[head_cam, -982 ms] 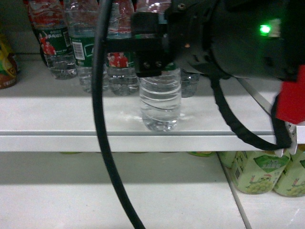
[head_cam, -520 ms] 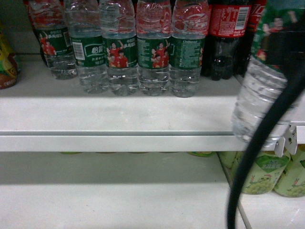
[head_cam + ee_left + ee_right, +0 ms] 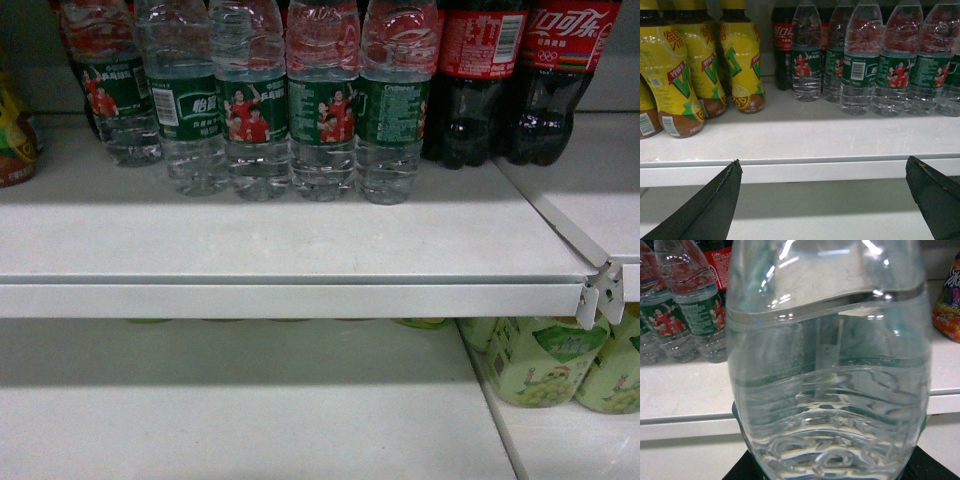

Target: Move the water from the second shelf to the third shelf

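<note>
Clear ribbed water bottle [image 3: 827, 365] clamped in right end effector; left end effector [image 3: 825, 200] apart.

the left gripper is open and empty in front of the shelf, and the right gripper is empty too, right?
Not quite. The left gripper is open and empty, but the right gripper is not: the right wrist view is filled by a water bottle seated in its jaws, so the right gripper is holding it.
</note>
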